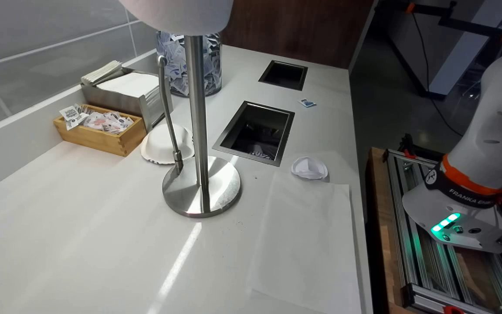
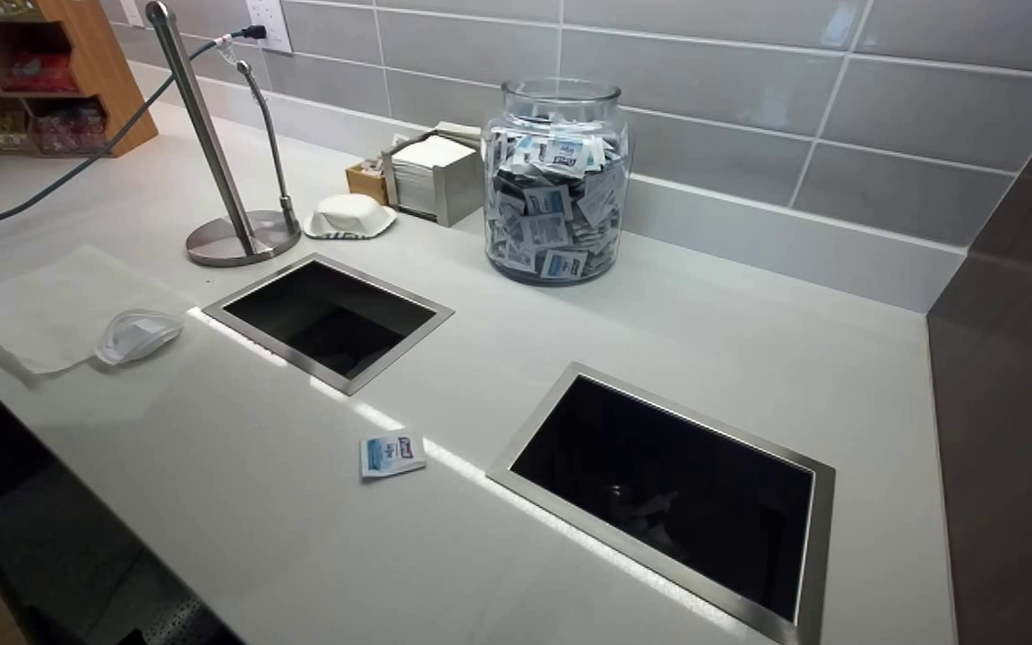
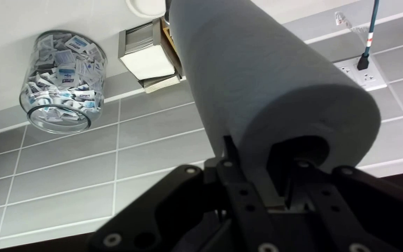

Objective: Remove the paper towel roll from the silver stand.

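The paper towel roll (image 3: 257, 59) is a thick white cylinder, tilted in the wrist view. My gripper (image 3: 252, 150) is shut on its end wall, with one finger in the core hole and one outside. In an exterior view only the lower end of the roll (image 1: 181, 15) shows at the top edge, in front of the rod's top. The silver stand (image 1: 196, 109) stands upright on the counter with its round base and thin side arm. The stand's rod (image 2: 210, 143) is bare up to its knob in an exterior view, where roll and gripper are out of view.
A glass jar of packets (image 2: 552, 197), a napkin holder (image 2: 434, 175), a wooden box (image 1: 103, 128) and a paper bowl (image 1: 168, 144) stand near the wall. Two square openings (image 1: 255, 131) are in the counter. A crumpled white item (image 1: 310, 168) and paper sheet (image 1: 307, 244) lie at the edge.
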`<state>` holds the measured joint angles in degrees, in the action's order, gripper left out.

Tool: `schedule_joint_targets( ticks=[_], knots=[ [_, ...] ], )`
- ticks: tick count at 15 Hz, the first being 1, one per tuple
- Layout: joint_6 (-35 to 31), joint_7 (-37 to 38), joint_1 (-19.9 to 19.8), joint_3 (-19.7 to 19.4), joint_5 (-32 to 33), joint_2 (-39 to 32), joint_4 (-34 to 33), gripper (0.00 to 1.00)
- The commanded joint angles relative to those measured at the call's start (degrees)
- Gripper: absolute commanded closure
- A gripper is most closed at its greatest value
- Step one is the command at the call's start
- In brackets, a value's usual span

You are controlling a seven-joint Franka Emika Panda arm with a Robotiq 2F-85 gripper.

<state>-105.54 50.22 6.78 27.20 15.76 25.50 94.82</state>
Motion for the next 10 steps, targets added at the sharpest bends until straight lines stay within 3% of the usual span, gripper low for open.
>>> schedule_joint_targets(
  ticks=[1, 10],
  knots=[
    [1.79, -1.05, 1.95, -0.36, -3.21, 0.51, 0.06, 0.93],
    [0.57, -6.92, 4.04, -4.92, -14.91, 0.15, 6.70, 0.93]
  ],
)
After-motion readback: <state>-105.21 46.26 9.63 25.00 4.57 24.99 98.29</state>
